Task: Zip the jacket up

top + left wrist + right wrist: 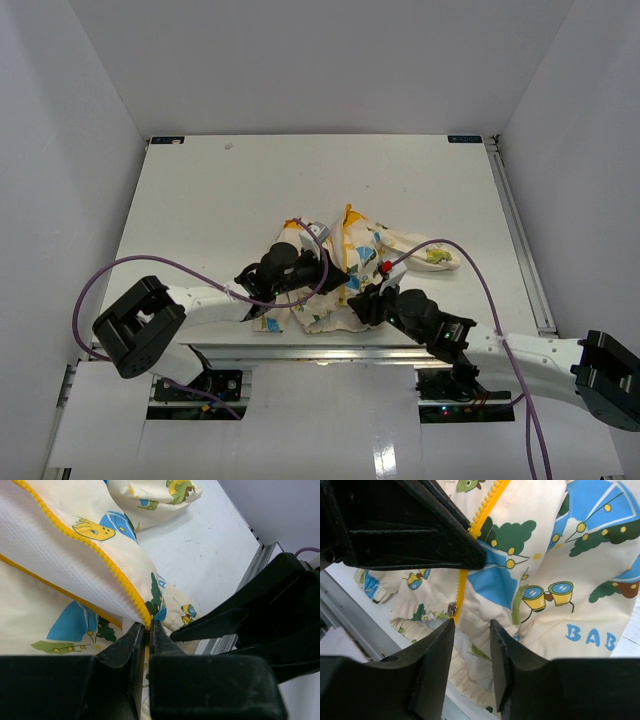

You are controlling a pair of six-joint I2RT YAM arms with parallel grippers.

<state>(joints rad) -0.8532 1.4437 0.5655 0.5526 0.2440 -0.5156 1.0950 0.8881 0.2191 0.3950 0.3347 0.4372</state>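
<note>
The jacket lies crumpled near the table's front edge, cream with green, blue and yellow cartoon prints. My left gripper is shut on its yellow zipper edge, pinching the tape at the fingertips. My right gripper is open just above the hem, straddling cream fabric beside the yellow zipper tape. A small metal zipper slider sits near the tip of its left finger. The left gripper's black fingers fill the top left of the right wrist view.
The white table has a metal rail along its front edge close under the jacket, and white walls on three sides. A purple cable arcs over the jacket's right sleeve. The right gripper's fingers show beside my left jaws.
</note>
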